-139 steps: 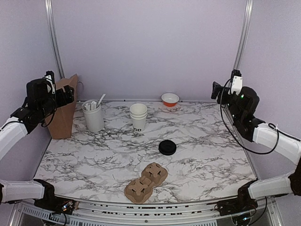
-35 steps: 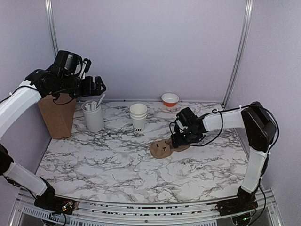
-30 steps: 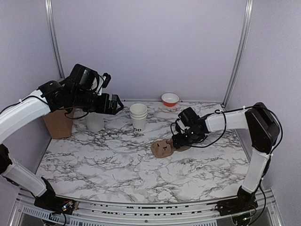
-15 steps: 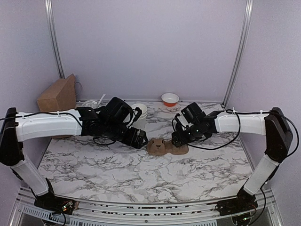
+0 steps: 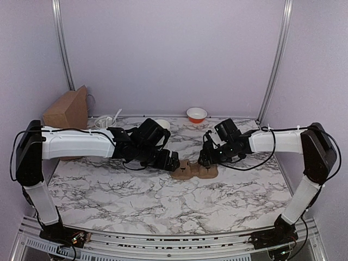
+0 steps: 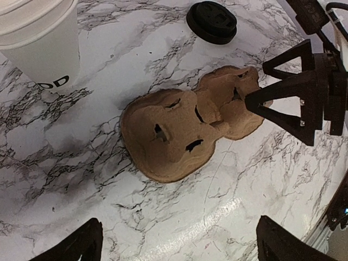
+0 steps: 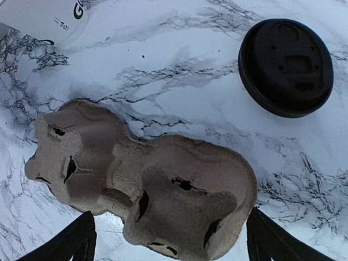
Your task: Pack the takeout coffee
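Looking from overhead, you see both arms meeting over the brown cup carrier (image 5: 193, 169) on the marble table (image 5: 109, 190). Only your wrist views show the black lid (image 6: 212, 22), just beyond the carrier, with the stacked paper cups (image 6: 38, 38) nearby. Your left gripper (image 6: 178, 228) hovers wide open. Your right gripper (image 7: 171, 217) straddles the carrier's end, fingers spread, gripping nothing.

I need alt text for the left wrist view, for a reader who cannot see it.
A brown pulp cup carrier lies on the marble table, with the right pincer open at its right end and the left pincer open below it. Stacked white paper cups with dark lettering stand at upper left; a black lid lies at the top.
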Robot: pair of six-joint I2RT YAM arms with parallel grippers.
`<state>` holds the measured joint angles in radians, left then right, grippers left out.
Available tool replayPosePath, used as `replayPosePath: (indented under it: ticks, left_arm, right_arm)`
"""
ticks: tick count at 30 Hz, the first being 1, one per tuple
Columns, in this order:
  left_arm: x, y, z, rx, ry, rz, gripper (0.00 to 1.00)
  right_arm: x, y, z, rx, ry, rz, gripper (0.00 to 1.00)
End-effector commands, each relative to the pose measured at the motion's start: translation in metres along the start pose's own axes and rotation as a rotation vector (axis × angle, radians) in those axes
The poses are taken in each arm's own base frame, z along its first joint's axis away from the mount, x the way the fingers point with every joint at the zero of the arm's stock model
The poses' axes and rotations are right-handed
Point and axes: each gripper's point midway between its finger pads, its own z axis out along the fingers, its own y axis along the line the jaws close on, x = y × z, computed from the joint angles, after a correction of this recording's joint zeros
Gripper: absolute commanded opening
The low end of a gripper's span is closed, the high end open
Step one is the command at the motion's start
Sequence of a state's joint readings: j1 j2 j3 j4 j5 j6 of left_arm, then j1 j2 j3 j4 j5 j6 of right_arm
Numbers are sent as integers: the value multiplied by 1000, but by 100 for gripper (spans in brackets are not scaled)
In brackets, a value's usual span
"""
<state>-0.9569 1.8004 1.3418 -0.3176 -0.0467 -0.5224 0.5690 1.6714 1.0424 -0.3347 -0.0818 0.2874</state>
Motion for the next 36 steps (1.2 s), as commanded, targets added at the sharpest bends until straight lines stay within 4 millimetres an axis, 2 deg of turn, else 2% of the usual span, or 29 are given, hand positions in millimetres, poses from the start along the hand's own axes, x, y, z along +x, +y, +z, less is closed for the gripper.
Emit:
replayPosePath:
  ticks: [1,6,10,13,18,22,24,29,31,33,36]
  left_arm:
    - [-3,3,-10,6,-45,-71,99]
    - [0,6,-19,14,-64,-96,99]
    - [3,7,-22,23,-61,-106,99]
    - [3,6,-24,31,-65,-109,99]
    - [0,7,-24,43,-65,-110,99]
    - [-1,12,-22,52,-58,-125,99]
    - [0,15,-21,56,-54,-135,99]
    - [1,20,-16,64,-45,-164,99]
    - [2,22,-17,63,-47,-179,99]
    - [1,25,-18,67,-54,-196,99]
    - [0,30,-19,79,-63,-233,99]
  right_arm:
    - [-36,2,10,12,-94,-53,93]
    - [-41,-5,27,57,-92,-95,93]
    - [-26,0,28,27,-50,-95,92]
    - [-7,12,18,-8,-18,-75,92]
    - [29,45,-5,-86,11,-50,92]
    - [45,69,-23,-150,11,-27,92]
    - [46,69,-26,-140,6,-27,92]
    - [32,40,-25,35,-2,-74,93]
    - [29,35,-21,73,14,-121,93]
    - [31,37,-13,88,52,-158,93]
    - [34,53,-4,97,77,-190,93]
